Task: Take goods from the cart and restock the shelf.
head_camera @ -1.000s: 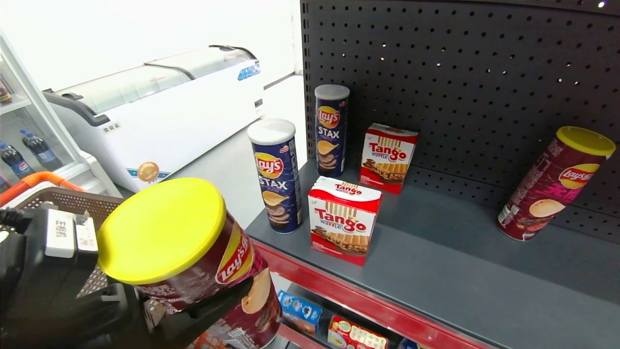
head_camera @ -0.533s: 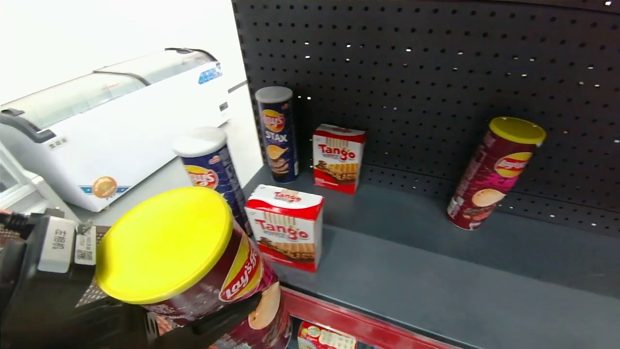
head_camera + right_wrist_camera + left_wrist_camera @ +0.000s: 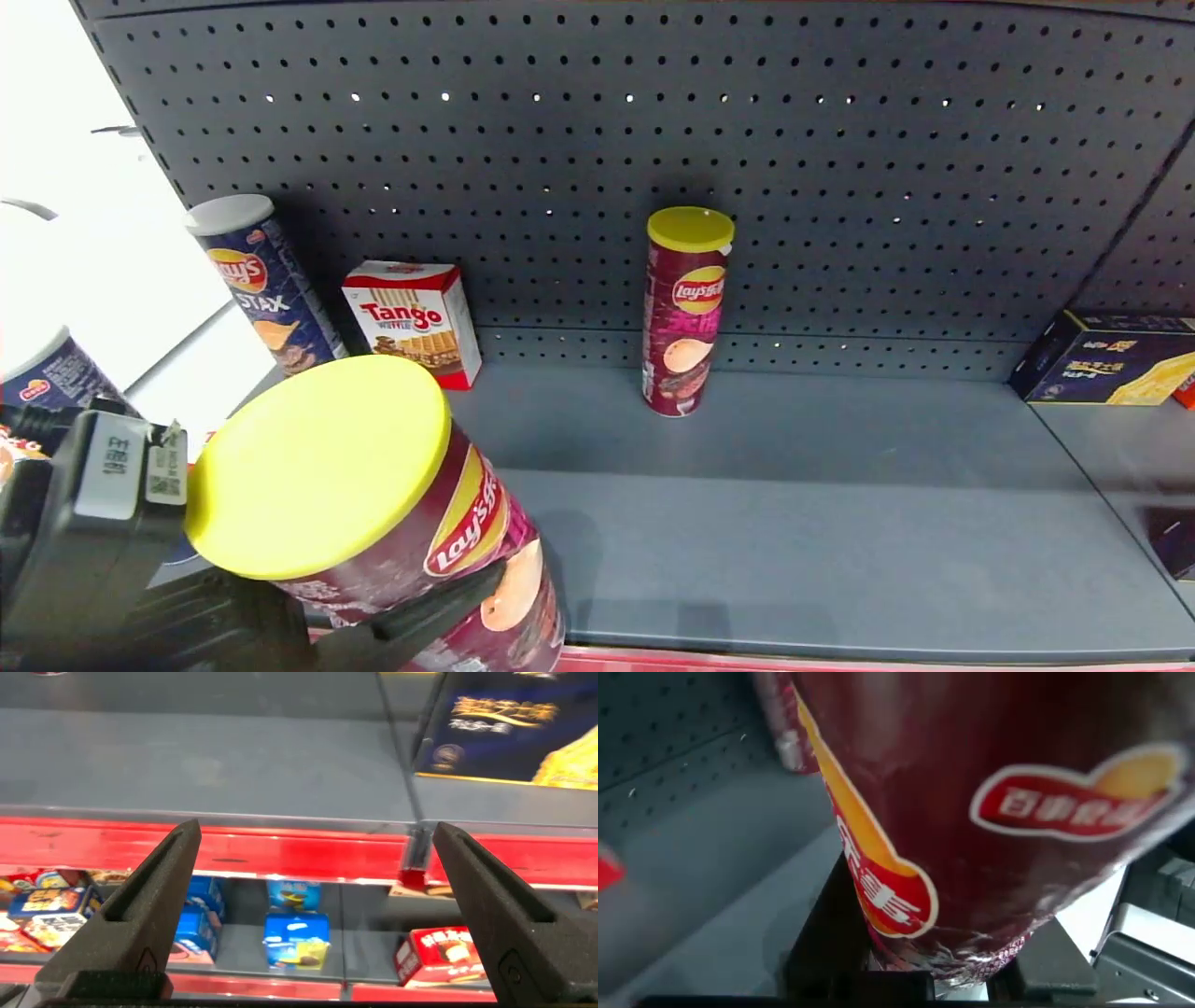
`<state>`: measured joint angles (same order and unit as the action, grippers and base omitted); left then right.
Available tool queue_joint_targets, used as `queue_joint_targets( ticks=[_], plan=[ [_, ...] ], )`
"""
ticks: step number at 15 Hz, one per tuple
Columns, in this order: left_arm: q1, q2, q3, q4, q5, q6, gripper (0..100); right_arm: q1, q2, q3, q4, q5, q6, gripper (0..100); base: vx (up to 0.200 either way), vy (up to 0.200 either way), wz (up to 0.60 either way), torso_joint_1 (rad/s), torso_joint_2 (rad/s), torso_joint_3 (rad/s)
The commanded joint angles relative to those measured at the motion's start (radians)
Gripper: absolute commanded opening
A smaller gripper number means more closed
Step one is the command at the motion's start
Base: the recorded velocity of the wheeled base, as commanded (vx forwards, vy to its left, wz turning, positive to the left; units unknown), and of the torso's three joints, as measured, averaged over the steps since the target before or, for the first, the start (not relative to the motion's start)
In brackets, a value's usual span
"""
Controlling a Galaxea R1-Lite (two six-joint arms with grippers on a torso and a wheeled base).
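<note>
My left gripper (image 3: 378, 607) is shut on a maroon chip can with a yellow lid (image 3: 373, 495), held tilted at the shelf's front left edge. In the left wrist view the can (image 3: 990, 812) sits between the black fingers (image 3: 827, 947). A matching maroon can (image 3: 686, 313) stands upright at the back of the grey shelf (image 3: 794, 523). My right gripper (image 3: 318, 924) is open with nothing between its fingers, in front of the shelf's red front edge (image 3: 299, 849).
A blue chip can (image 3: 261, 280) and a red-and-white wafer box (image 3: 415, 322) stand at the back left; another blue can (image 3: 47, 373) is at the left edge. A dark blue box (image 3: 1111, 359) lies at the right. Blue and red packs (image 3: 294, 938) stand on the lower shelf.
The head camera has swung right along the shelf, so the shelf goods sit further left in the picture. The held can stays in my left gripper.
</note>
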<state>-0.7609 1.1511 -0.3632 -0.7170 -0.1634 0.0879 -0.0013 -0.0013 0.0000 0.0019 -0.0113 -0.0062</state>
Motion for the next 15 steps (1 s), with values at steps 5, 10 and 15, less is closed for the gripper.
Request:
queue_joint_targets(
  ticks=[5,10,15],
  plan=[
    [0.026,-0.005,-0.002,0.001,0.001,-0.016,0,0.000,0.001,0.000,0.000,0.001,-0.001,100,0.000,0.000,0.00,0.000,0.00,0.000],
    [0.018,0.007,-0.010,0.002,-0.047,-0.010,0,0.000,0.001,0.000,0.000,0.001,0.000,100,0.000,0.000,0.00,0.000,0.00,0.000],
    [0.023,0.041,-0.003,-0.001,-0.045,0.030,0,0.007,0.052,-0.106,0.000,0.022,-0.012,100,0.000,0.000,0.00,0.000,0.00,0.000]
  ],
)
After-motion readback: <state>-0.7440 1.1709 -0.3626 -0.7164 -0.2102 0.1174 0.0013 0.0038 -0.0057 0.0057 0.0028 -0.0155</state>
